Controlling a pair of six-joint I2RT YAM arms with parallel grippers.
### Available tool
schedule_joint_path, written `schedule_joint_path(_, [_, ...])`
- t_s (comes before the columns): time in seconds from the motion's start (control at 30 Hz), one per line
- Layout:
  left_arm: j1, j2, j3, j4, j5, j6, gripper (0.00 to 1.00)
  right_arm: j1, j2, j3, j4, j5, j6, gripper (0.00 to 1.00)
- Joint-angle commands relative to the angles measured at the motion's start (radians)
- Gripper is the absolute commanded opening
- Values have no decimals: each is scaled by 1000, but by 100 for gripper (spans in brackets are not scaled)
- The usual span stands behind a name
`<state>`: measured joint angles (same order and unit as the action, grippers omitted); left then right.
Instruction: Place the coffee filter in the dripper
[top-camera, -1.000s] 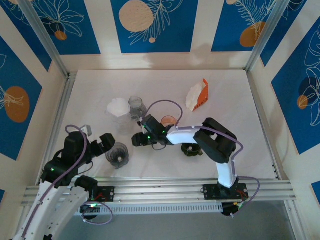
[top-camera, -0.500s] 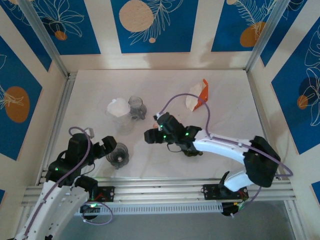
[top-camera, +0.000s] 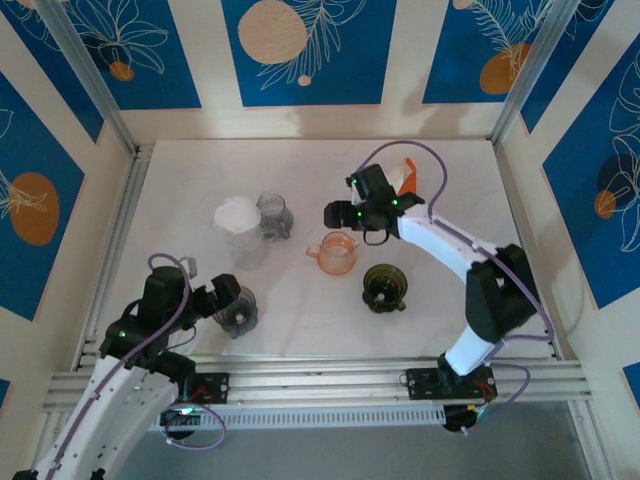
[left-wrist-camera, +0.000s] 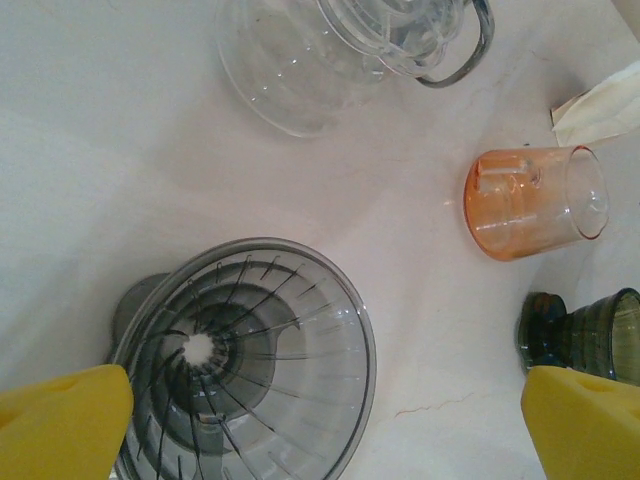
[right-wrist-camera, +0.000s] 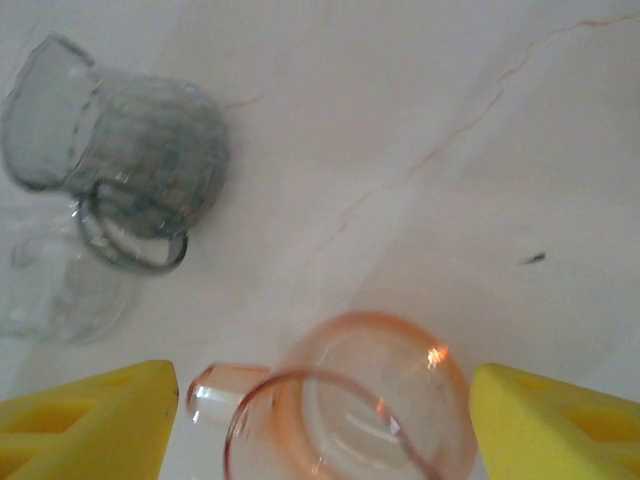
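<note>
white table (top-camera: 450, 290) | left gripper (top-camera: 225, 293) wide, grey dripper (left-wrist-camera: 240, 370) just ahead | right gripper (top-camera: 334, 214) wide, empty

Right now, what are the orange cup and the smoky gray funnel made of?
The orange cup: probably glossy see-through plastic, maybe tinted glass; the table shows through its walls and its rim glints. The gray funnel: likely shiny smoke-tinted plastic; moulded ribs spiral inside and the table shows through.

The bench (top-camera: 180, 200) is white with faint grey veins. The orange cup (top-camera: 340, 252) is translucent, the grey dripper (top-camera: 237, 310) smoky and ribbed, the green dripper (top-camera: 384, 286) dark, and the coffee filter (top-camera: 237, 213) white. The wall panels (top-camera: 300, 50) are blue with white leaf outlines.
</note>
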<state>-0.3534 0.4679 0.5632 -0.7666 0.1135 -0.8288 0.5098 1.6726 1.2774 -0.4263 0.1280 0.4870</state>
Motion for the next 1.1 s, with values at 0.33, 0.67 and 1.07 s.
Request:
schedule_joint_path(0.33, [11, -2, -23, 21, 49, -5, 100, -30, 286, 214, -121, -152, 21, 75])
schedule_joint_path(0.67, [11, -8, -23, 12, 41, 3, 100, 34, 196, 28, -40, -157, 136, 71])
schedule_joint_path(1.07, [11, -24, -25, 7, 43, -1, 100, 180, 72, -153, 7, -76, 290, 68])
